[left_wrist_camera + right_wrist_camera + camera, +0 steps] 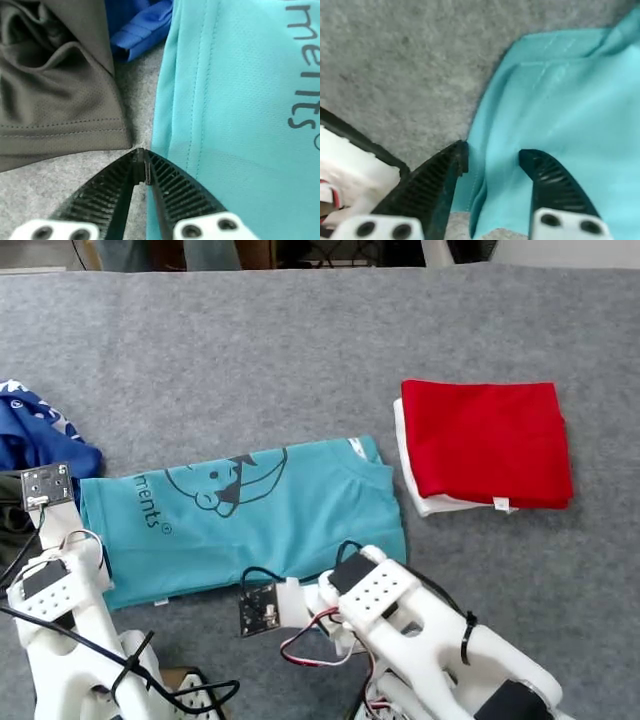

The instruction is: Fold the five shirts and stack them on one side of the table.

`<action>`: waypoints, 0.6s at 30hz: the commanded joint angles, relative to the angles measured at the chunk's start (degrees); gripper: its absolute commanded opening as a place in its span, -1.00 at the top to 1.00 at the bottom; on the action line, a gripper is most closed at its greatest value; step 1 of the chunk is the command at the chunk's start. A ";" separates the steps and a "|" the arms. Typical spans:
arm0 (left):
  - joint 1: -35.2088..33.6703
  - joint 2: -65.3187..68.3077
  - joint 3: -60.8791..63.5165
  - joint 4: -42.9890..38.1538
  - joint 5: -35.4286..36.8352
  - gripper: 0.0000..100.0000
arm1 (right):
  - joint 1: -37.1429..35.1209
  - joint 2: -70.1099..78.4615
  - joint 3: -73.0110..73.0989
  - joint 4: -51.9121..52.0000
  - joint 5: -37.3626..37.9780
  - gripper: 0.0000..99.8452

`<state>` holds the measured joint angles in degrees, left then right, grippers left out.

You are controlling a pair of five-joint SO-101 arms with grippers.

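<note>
White shirt point(425, 502) lies mostly hidden under folded red shirt point(485, 440).

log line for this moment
stage: teal shirt folded in half lengthwise | left end effector: shut at its hem | right end effector: open over its edge | stack: red shirt on white shirt
</note>
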<state>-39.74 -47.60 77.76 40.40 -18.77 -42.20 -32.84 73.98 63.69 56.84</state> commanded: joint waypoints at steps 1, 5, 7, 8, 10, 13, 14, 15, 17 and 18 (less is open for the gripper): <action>-0.40 -0.44 -0.04 -0.44 0.53 0.94 | -3.25 0.57 1.80 -2.81 -0.18 0.68; -0.13 -0.44 0.04 -0.35 0.53 0.94 | -2.99 0.57 1.80 -2.99 -0.35 0.89; -0.13 -0.44 0.04 -0.44 0.53 0.94 | -2.29 0.57 1.80 -3.08 -0.35 0.90; -0.13 -0.44 0.04 -0.44 0.53 0.94 | -1.32 0.57 1.71 -3.16 -0.35 0.91; -0.13 -0.44 0.04 -0.53 0.53 0.94 | 0.70 0.48 1.54 -3.16 -0.35 0.91; -0.13 -0.44 0.04 -0.53 0.53 0.94 | 4.04 0.13 0.84 -3.16 -0.35 0.98; -0.13 -0.44 0.04 -0.62 0.53 0.94 | 5.19 0.13 0.40 -3.16 -0.35 0.97; -0.13 -0.44 0.04 -0.62 0.53 0.94 | 6.42 0.13 -0.31 -2.81 -0.35 0.97; -0.13 -0.44 0.04 -0.62 0.53 0.94 | 8.00 0.40 -2.42 -1.93 -0.35 0.97; -0.13 -0.44 0.04 -0.62 0.53 0.94 | 8.53 0.40 -4.18 -0.53 -0.26 0.97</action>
<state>-39.74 -47.60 77.76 40.40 -18.77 -35.69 -33.01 72.22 61.14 56.84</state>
